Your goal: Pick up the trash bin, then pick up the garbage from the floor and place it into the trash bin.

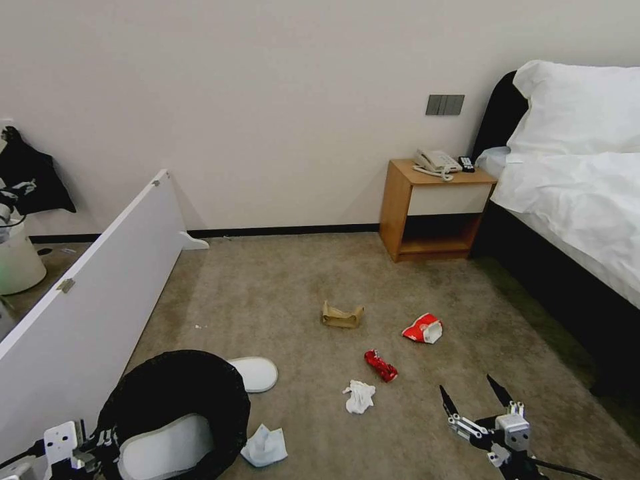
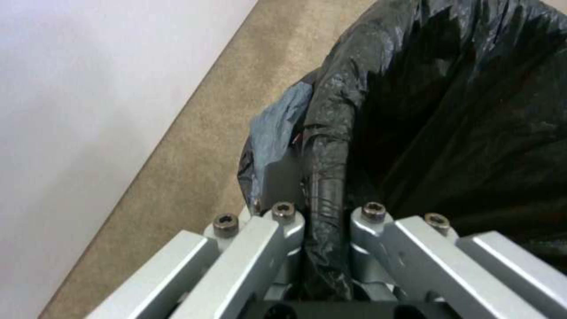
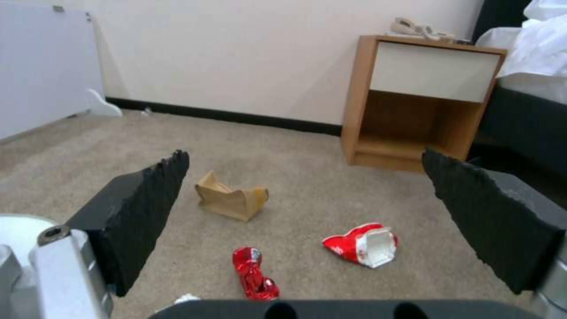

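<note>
The trash bin (image 1: 175,393), lined with a black bag, is at the lower left of the head view with a white slipper (image 1: 167,448) inside it. My left gripper (image 1: 90,450) is shut on the bin's bagged rim (image 2: 324,177). My right gripper (image 1: 477,403) hovers open and empty over the carpet at the lower right. Garbage lies on the floor: a second slipper (image 1: 257,373), a tissue (image 1: 265,445) beside the bin, another tissue (image 1: 360,396), a crushed red can (image 1: 381,365), a red-and-white cup (image 1: 423,328) and brown cardboard (image 1: 342,315). Ahead of the right fingers (image 3: 141,212) lie the cardboard (image 3: 231,201), can (image 3: 254,272) and cup (image 3: 363,243).
A white panel (image 1: 87,300) runs along the left beside the bin. A wooden nightstand (image 1: 433,207) with a phone stands against the far wall, and a bed (image 1: 573,200) lines the right side. A plain white bucket (image 1: 17,263) sits at the far left.
</note>
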Controlling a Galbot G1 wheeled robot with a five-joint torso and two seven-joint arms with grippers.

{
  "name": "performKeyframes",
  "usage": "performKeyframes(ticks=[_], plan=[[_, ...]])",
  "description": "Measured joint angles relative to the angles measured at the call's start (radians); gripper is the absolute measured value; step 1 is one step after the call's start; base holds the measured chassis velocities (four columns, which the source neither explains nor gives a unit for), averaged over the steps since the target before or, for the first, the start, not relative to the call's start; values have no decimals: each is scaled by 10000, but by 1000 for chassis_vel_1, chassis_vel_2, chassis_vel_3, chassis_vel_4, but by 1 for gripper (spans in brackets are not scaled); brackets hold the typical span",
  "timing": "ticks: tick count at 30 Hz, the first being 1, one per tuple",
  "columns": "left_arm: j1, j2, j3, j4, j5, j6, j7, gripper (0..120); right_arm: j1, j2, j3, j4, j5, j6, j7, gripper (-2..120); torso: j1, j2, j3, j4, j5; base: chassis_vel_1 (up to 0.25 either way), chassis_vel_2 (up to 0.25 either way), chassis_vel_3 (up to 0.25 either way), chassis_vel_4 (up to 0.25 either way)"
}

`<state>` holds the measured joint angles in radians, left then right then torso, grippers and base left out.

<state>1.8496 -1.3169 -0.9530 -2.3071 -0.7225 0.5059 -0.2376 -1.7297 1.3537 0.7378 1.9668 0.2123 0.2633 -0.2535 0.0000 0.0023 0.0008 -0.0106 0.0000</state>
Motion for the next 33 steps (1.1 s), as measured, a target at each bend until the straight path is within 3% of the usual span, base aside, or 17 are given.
performKeyframes(ticks=[33], plan=[[62,-12,35,-76,-100,-43,61,4,-137,-10,56,192,-3,44,-35,100,0,0,-2,-2,0,0,0,0,0]])
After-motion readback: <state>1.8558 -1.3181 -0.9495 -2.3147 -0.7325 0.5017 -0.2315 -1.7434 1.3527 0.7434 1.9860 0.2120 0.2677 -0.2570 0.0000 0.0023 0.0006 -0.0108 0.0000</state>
